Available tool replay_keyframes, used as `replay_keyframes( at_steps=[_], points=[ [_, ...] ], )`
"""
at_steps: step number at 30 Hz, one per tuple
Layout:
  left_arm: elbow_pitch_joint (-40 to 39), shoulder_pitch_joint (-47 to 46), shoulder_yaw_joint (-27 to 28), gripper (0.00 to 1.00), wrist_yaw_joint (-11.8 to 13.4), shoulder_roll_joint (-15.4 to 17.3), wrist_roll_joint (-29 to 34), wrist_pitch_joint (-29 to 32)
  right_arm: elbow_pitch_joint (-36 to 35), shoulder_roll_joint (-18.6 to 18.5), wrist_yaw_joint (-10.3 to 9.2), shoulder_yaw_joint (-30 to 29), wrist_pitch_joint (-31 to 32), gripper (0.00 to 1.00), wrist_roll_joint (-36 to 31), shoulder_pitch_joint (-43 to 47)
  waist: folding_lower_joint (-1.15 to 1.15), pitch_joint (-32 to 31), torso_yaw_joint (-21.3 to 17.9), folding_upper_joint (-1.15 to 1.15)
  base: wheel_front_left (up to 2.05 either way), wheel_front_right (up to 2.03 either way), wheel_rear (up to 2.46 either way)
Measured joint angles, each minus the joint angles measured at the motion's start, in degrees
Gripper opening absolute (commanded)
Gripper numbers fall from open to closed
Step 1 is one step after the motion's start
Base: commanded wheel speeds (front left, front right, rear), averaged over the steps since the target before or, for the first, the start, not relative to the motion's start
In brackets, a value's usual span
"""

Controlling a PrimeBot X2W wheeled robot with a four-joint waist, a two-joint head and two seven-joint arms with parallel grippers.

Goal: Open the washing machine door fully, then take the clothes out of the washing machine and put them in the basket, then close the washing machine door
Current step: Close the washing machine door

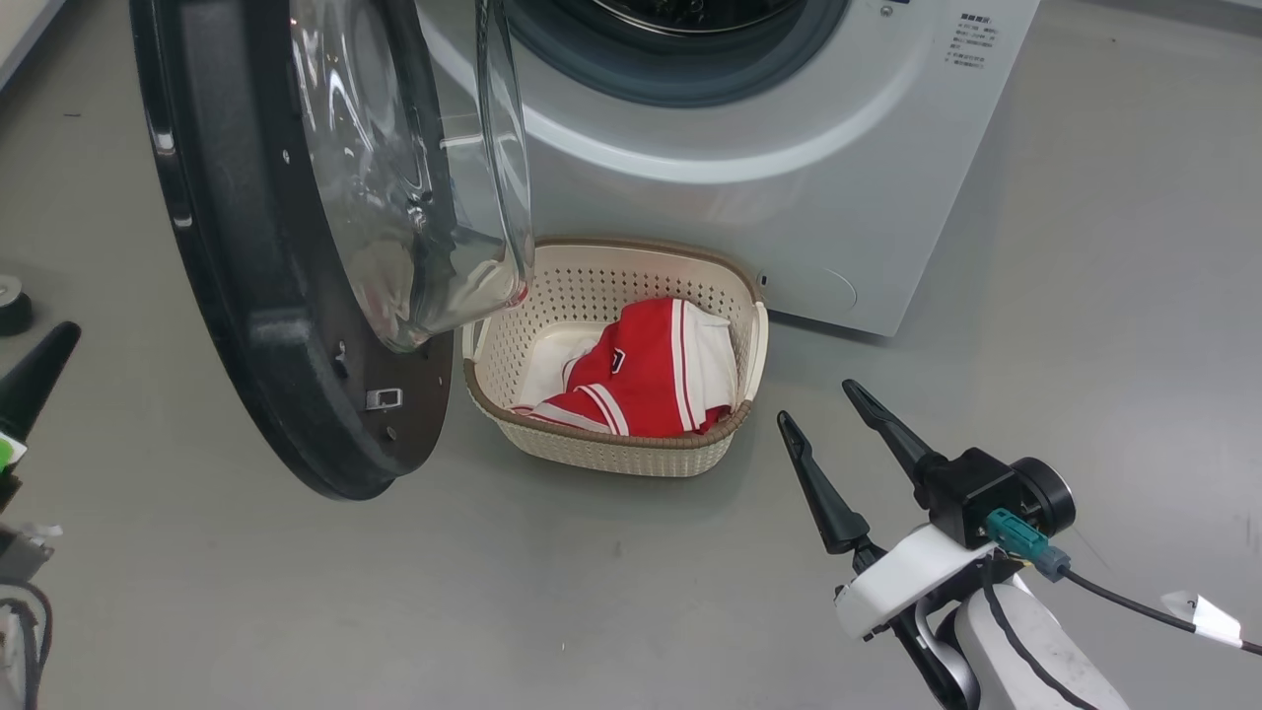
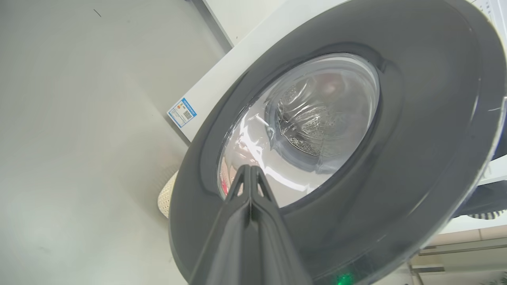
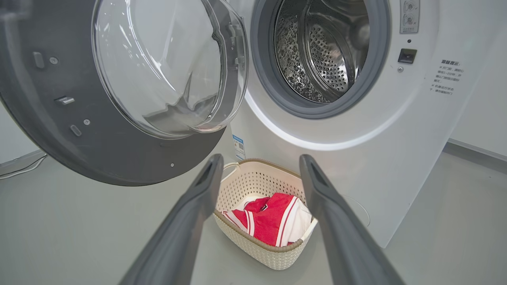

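The white washing machine (image 1: 789,197) stands on the grey floor (image 1: 1085,345), its washing machine door (image 1: 246,296) swung open on the robot's left. Before it sits the cream basket (image 1: 611,449) holding the red clothes (image 1: 641,375). The right pincer (image 1: 813,399) hangs spread just beside the basket. The left pincer (image 2: 250,168), its 2 fingers pressed together, points at the door's outer face.

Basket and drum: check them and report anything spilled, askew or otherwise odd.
Nothing stands out. The clothes lie inside the basket, which sits upright on the floor before the washer. The part of the drum in view holds no fabric. The door hangs open, intact.
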Motion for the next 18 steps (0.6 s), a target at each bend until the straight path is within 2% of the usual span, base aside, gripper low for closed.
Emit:
replay_keyframes(
  at_steps=[8,12,18],
  points=[
    [-8.0,8.9,-8.2,0.0,0.0,6.2,11.4,-12.5,-0.2,0.3,0.0,0.4,0.0,1.0,0.5,0.5,0.0,-1.3,0.6,0.0,0.0,0.0,0.0],
    [-10.6,12.3,-12.8,0.0,0.0,7.2,13.9,-19.1,-0.3,0.4,0.0,0.4,0.0,1.0,0.5,1.0,0.0,-1.4,0.5,0.0,0.0,0.0,0.0],
    [-10.7,17.4,-16.3,0.0,0.0,7.3,18.1,-28.8,-0.4,0.4,0.01,0.4,0.0,1.0,0.5,1.3,0.0,-1.8,0.3,0.0,0.0,0.0,0.0]
  ],
)
